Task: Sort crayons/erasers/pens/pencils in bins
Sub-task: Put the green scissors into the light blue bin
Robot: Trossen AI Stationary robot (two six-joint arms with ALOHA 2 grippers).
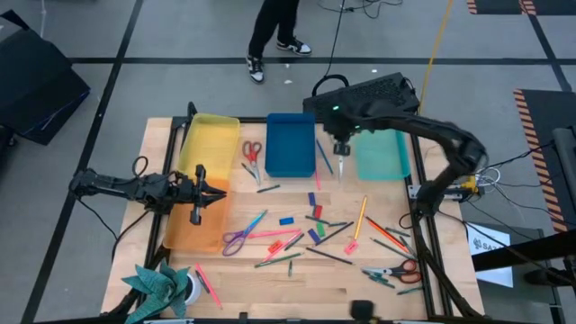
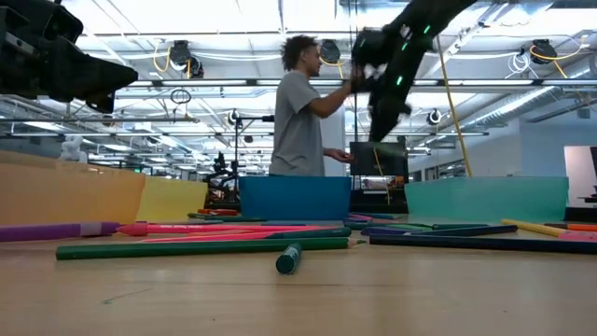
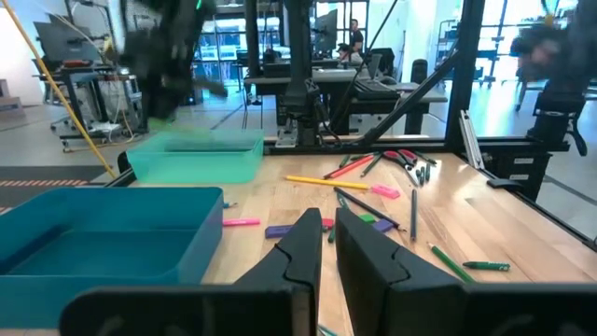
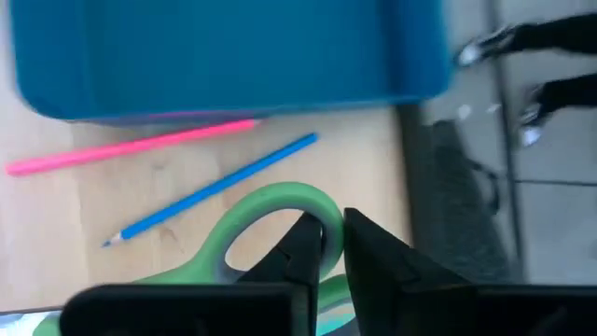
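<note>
Green scissors (image 4: 270,233) in right claw (image 4: 333,245), blue bin (image 4: 224,51) beyond

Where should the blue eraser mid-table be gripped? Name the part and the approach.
Pinch the blue eraser across its two long sides, straight down from above. It lies flat and low on the table, apparently with bare wood along both long sides, leaving room to close on it.

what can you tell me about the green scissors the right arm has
The green scissors show mainly as one rounded loop handle of smooth green plastic. The right gripper is shut on that loop's rim, carrying them in the air above the wooden table, near the blue bin. From above, their blades hang down between the blue and teal bins. The second handle is mostly out of view.
</note>
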